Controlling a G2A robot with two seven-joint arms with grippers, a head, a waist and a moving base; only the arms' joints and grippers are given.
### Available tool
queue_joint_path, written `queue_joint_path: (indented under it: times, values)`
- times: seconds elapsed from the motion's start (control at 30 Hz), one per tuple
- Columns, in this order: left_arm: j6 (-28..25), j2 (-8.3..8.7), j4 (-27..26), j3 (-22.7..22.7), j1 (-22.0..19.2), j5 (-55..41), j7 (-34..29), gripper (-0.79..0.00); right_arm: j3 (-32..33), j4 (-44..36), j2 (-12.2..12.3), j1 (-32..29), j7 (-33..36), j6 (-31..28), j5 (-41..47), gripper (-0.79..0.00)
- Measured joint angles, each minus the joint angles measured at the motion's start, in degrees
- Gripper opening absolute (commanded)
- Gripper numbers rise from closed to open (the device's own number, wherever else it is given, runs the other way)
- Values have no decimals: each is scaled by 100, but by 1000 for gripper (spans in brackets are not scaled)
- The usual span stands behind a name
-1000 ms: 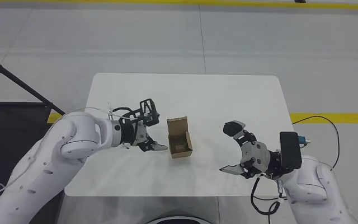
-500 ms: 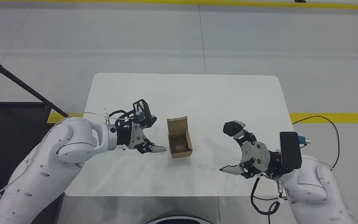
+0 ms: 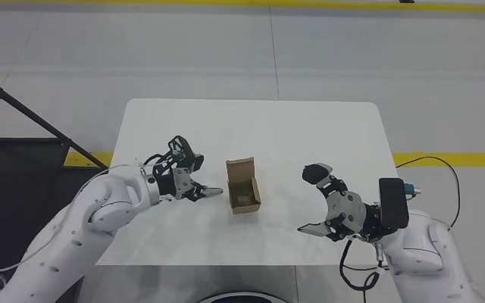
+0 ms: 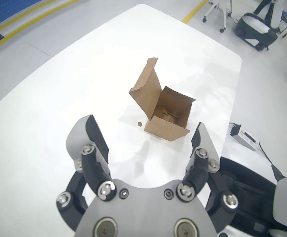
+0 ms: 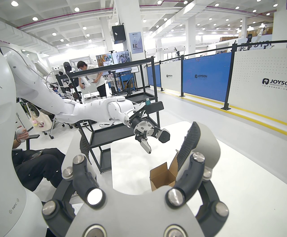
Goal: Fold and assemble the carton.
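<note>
The carton [image 3: 242, 185] stands open-topped on the counter [image 3: 303, 136]. My left jaws gape empty near it. My right jaws, likewise spread, sit farther from it.

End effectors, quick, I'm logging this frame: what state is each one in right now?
Left end effector: open, holding nothing, apart from the carton.
Right end effector: open, holding nothing.

I see bright, even light from round ceiling lamps [image 5: 77, 9]; the glossy white worktop [image 4: 67, 78] glares, the brown cardboard carton [image 4: 148, 94] casts a faint soft shadow, wrist-view edges bow.
</note>
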Motion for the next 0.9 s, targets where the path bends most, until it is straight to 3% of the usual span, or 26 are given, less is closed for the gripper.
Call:
queue_joint_path:
  times: [0.1,0.3,0.47,0.73,0.9]
  values:
    - [40,-44,130,43,169,76,579,-342,0,0,0,0,0,0,0,0]
    - [-55,-128,361,83,248,-99,1254,-286,0,0,0,0,0,0,0,0]
    - [-21,-200,521,213,154,-121,1230,-166,0,0,0,0,0,0,0,0]
    - [63,-348,727,527,-102,-6,1161,-197,0,0,0,0,0,0,0,0]
    - [71,-454,949,713,-296,-27,1210,-286,0,0,0,0,0,0,0,0]
